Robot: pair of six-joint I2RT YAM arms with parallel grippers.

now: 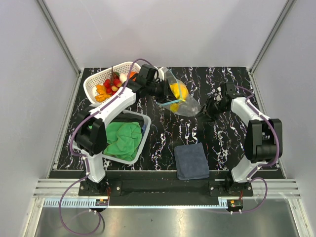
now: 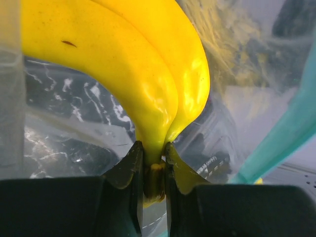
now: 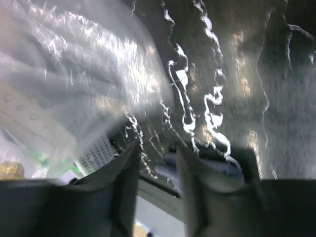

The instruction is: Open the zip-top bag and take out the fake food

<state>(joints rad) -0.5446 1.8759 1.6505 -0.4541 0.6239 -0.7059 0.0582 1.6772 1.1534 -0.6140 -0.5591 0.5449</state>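
Grip of left gripper (image 2: 153,148) clamped tight on the stem of the banana bunch (image 2: 143,74), inside the zip-top bag (image 1: 186,101). Long axis of the bunch straight ahead of the fingers, stem end nearest, fruit curving up and away. Teal zip strip (image 2: 281,133) off to that gripper's right. Left arm (image 1: 111,106) stretched far out, wrist bent right into the bag's mouth. Right gripper (image 3: 156,148) low over black marbled table (image 1: 222,143), jaws apart, bag film just ahead and to its left. Beyond, plain grey walls (image 1: 29,74).
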